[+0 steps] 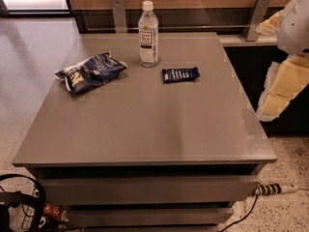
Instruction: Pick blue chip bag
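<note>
Opposite right-edge jaws, crumpled navy bag (91,71)

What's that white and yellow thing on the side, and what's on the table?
That's a robot's arm. Its gripper, the part that grabs things, hangs at the right edge, beside the table, touching none of the things. One camera looks down at the gray table. On it lie a crumpled blue chip bag at the left, a bottle standing at the back, and a small flat blue wrapper near the bottle. The robot is meant to pick up the chip bag.
</note>
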Motion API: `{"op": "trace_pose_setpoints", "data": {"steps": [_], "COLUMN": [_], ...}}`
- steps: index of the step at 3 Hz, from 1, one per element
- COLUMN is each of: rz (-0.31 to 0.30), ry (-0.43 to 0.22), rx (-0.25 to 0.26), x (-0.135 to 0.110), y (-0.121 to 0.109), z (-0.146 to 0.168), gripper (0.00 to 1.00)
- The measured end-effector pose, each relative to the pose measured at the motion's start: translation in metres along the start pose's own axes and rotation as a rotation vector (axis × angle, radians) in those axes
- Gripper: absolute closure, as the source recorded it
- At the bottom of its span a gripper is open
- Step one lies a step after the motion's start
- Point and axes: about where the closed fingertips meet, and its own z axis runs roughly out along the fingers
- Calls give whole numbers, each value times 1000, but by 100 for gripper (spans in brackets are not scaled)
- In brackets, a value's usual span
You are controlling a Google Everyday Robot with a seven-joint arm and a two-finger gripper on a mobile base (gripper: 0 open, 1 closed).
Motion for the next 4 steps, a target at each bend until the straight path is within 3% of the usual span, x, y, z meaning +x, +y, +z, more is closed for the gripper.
{"op": "trace_pose_setpoints", "data": {"steps": [2,3,4], "rz": [-198,-283,-363], "ry": [-379,-466,-425], "rx": [78,93,118], "x": [-96,-157,-225], "y": [-24,-32,-43], "z": [34,48,77], "gripper": [0,0,0]}}
